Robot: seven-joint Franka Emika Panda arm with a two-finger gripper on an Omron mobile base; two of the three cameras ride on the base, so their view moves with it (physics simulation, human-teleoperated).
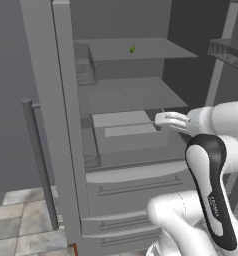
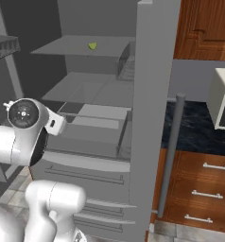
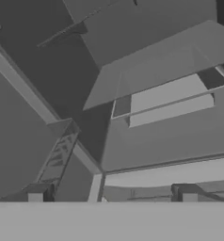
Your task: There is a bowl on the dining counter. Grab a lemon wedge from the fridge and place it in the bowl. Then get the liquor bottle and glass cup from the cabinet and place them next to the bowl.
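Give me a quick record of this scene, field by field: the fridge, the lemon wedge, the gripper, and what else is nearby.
fridge: grey fridge with both doors swung open, shelves and drawers showing
lemon wedge: small yellow-green lemon wedge lying on the top shelf, untouched
gripper: gripper open, holding nothing, pointed into the fridge, well below the wedge's shelf
lower drawers: drawers closed
beside the fridge: wooden cabinet above a dark counter, white appliance on it
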